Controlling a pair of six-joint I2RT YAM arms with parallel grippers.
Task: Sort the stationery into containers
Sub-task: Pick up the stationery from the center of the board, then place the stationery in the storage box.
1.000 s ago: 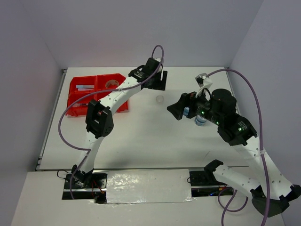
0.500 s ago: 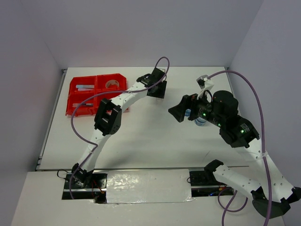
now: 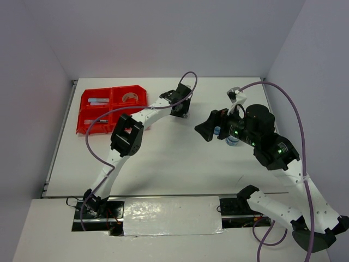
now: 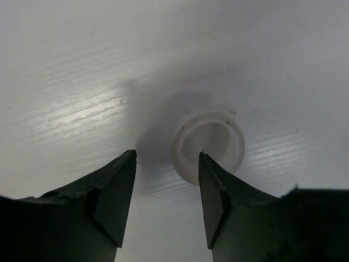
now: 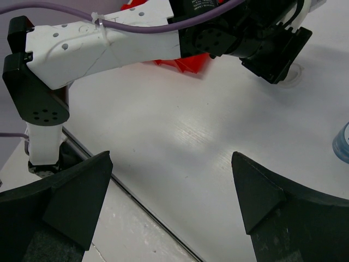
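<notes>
Jaws on the left gripper (image 4: 166, 158) stand part-way apart with nothing between them, pointing down at the white bench (image 4: 82, 82). A clear tape ring (image 4: 210, 143) lies flat on the bench just past the tips, a little to the right of the gap. The tip of the finger (image 4: 218, 207) on the right of the wrist view overlaps the ring's near rim, and I cannot tell whether it touches.

From above, the left arm (image 3: 128, 136) stretches out across the middle of the bench, with a purple cable (image 3: 82, 136) looping along it. Its gripper covers the ring in that view. In the right wrist view, an edge of the ring shows under the black gripper.

The red bin (image 3: 84, 106) sits at the far left of the bench, well apart from the clear ring. Its far-right compartment holds a grey tape ring (image 3: 130, 97) and its far-left one a light-blue stick (image 3: 98, 101). The two near compartments are partly hidden by the arm and cable.

The right gripper (image 5: 172, 158) hangs above the bench on the right side, facing the left arm. Its jaws are spread wide and hold nothing. A blue-white tub (image 3: 233, 141) stands upright on the bench just beside the right arm (image 3: 272, 150), partly hidden by it.
</notes>
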